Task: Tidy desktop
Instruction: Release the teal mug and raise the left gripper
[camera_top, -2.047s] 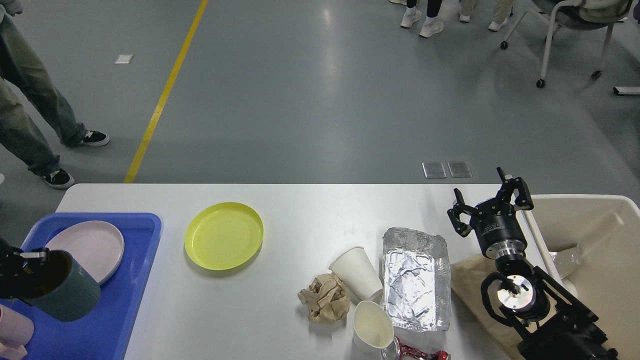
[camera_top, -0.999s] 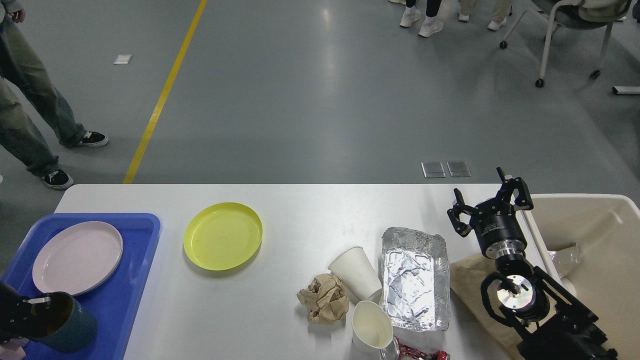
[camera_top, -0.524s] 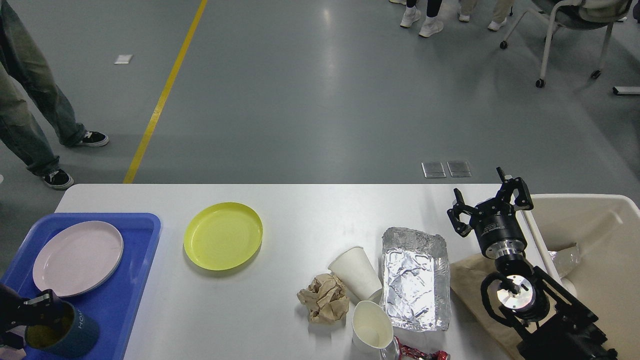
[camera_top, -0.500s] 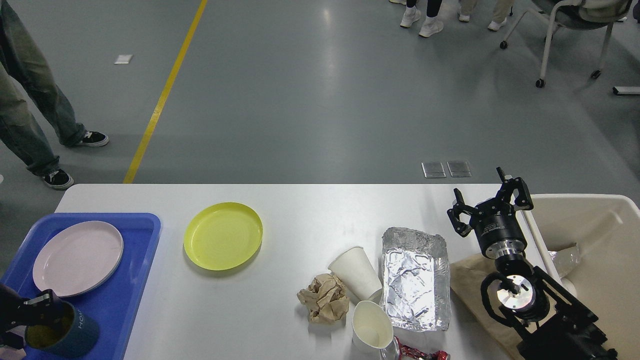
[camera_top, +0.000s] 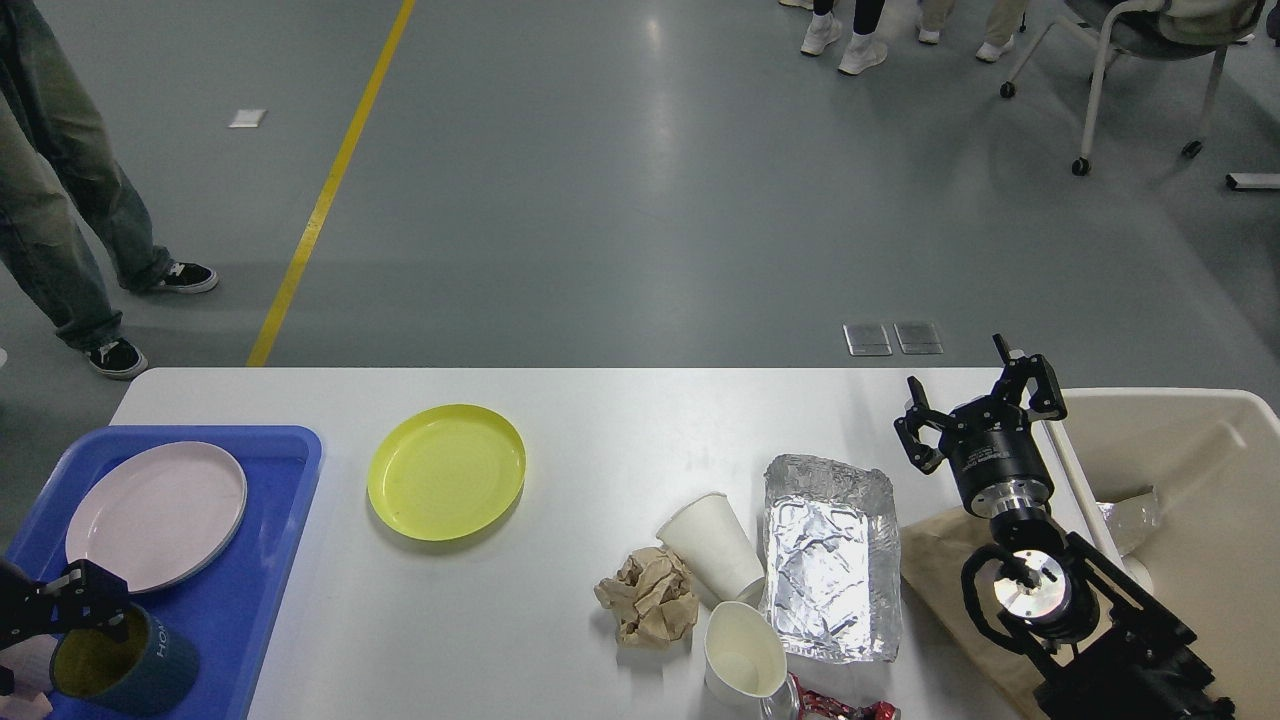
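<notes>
The white desktop (camera_top: 610, 415) carries a yellow plate (camera_top: 446, 471), crumpled brown paper (camera_top: 650, 598), two white paper cups (camera_top: 714, 545) (camera_top: 745, 652), a foil tray (camera_top: 830, 565) and a red wrapper (camera_top: 842, 711). At the left a blue tray (camera_top: 265, 560) holds a pink plate (camera_top: 155, 514) and an upright dark teal cup (camera_top: 128, 667). My left gripper (camera_top: 62, 603) is at the cup's rim with its fingers spread. My right gripper (camera_top: 982, 400) is open and empty above the desktop's right end.
A beige bin (camera_top: 1215, 470) stands past the right edge with clear plastic inside. A brown paper bag (camera_top: 945, 570) lies under my right arm. A person's legs (camera_top: 60, 230) stand beyond the far left corner. A chair (camera_top: 1140, 60) is far right.
My left gripper carried the teal cup down toward the tray's near end, set it upright and spread its fingers. The right arm has not moved.
</notes>
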